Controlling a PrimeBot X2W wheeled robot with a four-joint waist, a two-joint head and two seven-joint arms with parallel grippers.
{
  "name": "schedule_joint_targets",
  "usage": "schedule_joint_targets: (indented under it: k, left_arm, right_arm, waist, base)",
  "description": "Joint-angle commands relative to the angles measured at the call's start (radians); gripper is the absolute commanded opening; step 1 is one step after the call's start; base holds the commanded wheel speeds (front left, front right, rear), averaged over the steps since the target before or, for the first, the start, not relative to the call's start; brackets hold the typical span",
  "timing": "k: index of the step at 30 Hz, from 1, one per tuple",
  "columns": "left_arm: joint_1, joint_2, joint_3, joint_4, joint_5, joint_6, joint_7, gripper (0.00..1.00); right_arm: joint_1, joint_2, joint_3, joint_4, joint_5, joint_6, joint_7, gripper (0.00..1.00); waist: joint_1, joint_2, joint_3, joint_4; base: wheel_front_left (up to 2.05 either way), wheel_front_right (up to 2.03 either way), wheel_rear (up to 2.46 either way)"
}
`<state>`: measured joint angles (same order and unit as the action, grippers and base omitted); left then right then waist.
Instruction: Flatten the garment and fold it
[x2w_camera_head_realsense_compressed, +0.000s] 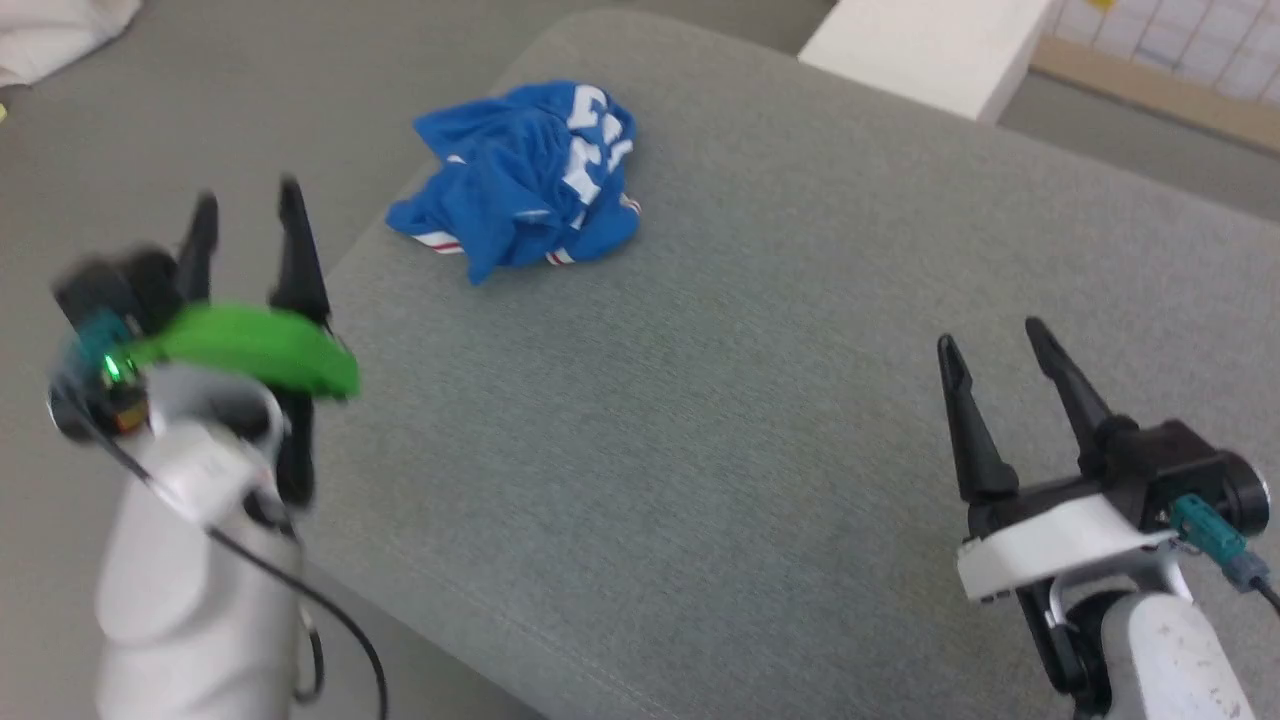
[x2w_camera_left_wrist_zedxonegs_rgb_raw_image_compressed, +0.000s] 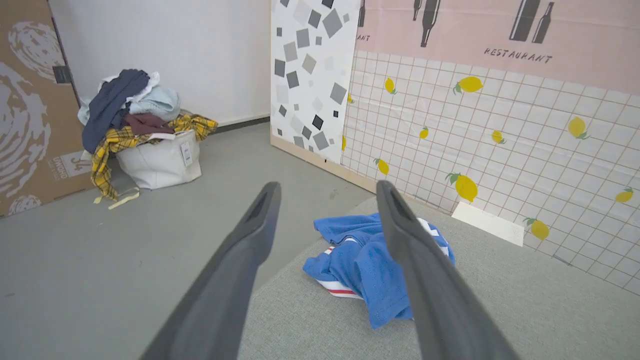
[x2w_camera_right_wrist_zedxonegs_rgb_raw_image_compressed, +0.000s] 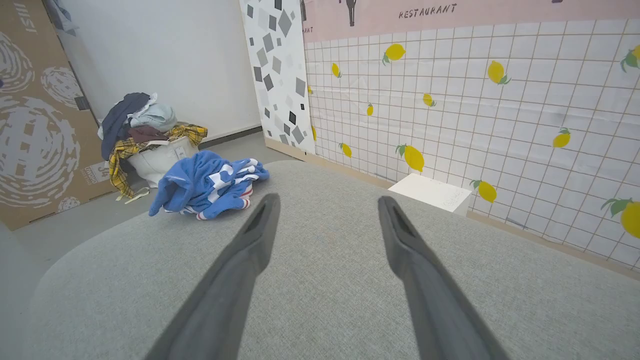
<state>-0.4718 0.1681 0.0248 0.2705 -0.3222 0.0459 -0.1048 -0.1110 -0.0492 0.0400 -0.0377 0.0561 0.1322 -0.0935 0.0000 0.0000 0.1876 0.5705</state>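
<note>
The garment (x2w_camera_head_realsense_compressed: 520, 180) lies crumpled on the grey cushion (x2w_camera_head_realsense_compressed: 750, 400), at three o'clock from the left gripper (x2w_camera_head_realsense_compressed: 248, 195) and ten o'clock from the right gripper (x2w_camera_head_realsense_compressed: 990, 335). Both grippers stand wide open, empty, apart from it.

In the head view the left gripper (x2w_camera_head_realsense_compressed: 247, 195) and its green band (x2w_camera_head_realsense_compressed: 260, 350) are smeared by motion blur. The T-shirt (x2w_camera_head_realsense_compressed: 520, 180) lies bunched, its white numerals too folded to read. In the left wrist view 1 finger (x2w_camera_left_wrist_zedxonegs_rgb_raw_image_compressed: 425, 280) covers part of the T-shirt.
</note>
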Motion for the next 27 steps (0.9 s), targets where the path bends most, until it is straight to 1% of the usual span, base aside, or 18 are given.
schedule_joint_targets:
  k: [1,6,10,12,14,17,21,24,27]
  left_arm:
    - [-0.063,0.015,0.015,0.031,-0.033,-0.009,0.032,1.00]
    - [-0.255,0.081,0.067,0.145,-0.127,-0.057,0.159,1.00]
    - [-0.355,0.156,0.086,0.222,-0.178,-0.092,0.300,1.00]
    - [-0.383,0.190,0.100,0.244,-0.199,-0.096,0.360,1.00]
    - [-0.400,0.210,0.120,0.261,-0.235,-0.097,0.426,1.00]
    - [-0.412,0.232,0.148,0.278,-0.285,-0.084,0.532,1.00]
    - [-0.392,0.246,0.164,0.279,-0.337,-0.048,0.696,1.00]
    - [-0.356,0.252,0.163,0.261,-0.346,-0.002,0.788,1.00]
    - [-0.305,0.258,0.154,0.243,-0.333,0.041,0.846,1.00]
  right_arm:
    - [-0.029,-0.001,0.003,-0.015,-0.013,-0.002,0.007,1.00]
    - [-0.081,-0.001,0.009,-0.044,-0.033,-0.002,0.015,1.00]
    - [-0.106,-0.001,-0.004,-0.064,-0.038,-0.002,0.005,1.00]
    - [-0.111,-0.001,-0.012,-0.072,-0.040,-0.002,0.000,1.00]
    - [-0.110,-0.001,-0.019,-0.080,-0.042,-0.002,-0.006,1.00]
    - [-0.105,-0.001,-0.025,-0.092,-0.041,-0.002,-0.011,1.00]
    - [-0.109,-0.001,-0.024,-0.096,-0.033,-0.002,-0.021,1.00]
    - [-0.114,-0.001,-0.019,-0.087,-0.022,-0.002,-0.031,1.00]
    - [-0.114,-0.001,-0.010,-0.068,-0.011,-0.002,-0.044,1.00]
  waist:
    - [0.0000,0.0000,0.187,-0.149]
    - [0.0000,0.0000,0.301,-0.247]
    - [0.0000,0.0000,0.376,-0.320]
    - [0.0000,0.0000,0.404,-0.347]
    - [0.0000,0.0000,0.426,-0.368]
    - [0.0000,0.0000,0.452,-0.390]
    - [0.0000,0.0000,0.467,-0.410]
    - [0.0000,0.0000,0.462,-0.418]
    - [0.0000,0.0000,0.439,-0.425]
  base:
    - [0.00,0.00,0.00]
    - [0.00,0.00,0.00]
    - [0.00,0.00,0.00]
    - [0.00,0.00,0.00]
    - [0.00,0.00,0.00]
    - [0.00,0.00,0.00]
    - [0.00,0.00,0.00]
    - [0.00,0.00,0.00]
    - [0.00,0.00,0.00]
